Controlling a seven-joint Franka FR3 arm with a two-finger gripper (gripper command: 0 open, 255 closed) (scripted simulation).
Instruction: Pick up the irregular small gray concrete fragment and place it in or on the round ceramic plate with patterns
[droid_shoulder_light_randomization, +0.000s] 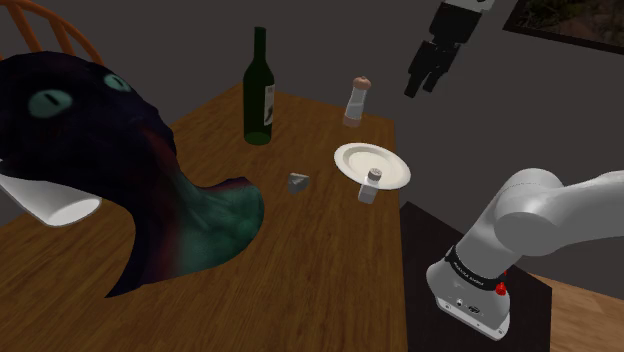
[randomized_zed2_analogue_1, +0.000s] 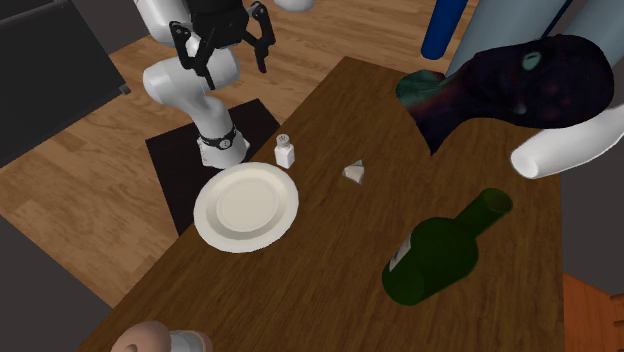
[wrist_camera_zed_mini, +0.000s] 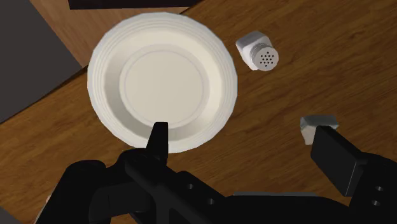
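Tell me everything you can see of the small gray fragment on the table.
The fragment is a small, angular, pale grey chunk with flat facets, wedge-like and stone-like in look. It lies loose on the wooden table, apart from the white plate and the shaker, on the shoulder view's left of both. Only the table touches it; the open gripper hangs above, clear of it.

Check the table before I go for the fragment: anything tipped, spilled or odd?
Nothing is tipped or spilled: the bottle and shaker stand upright, the plate lies flat. The one oddity is a big dark figure with teal eyes sprawled over the table near the fragment, a white tube jutting beside its head.
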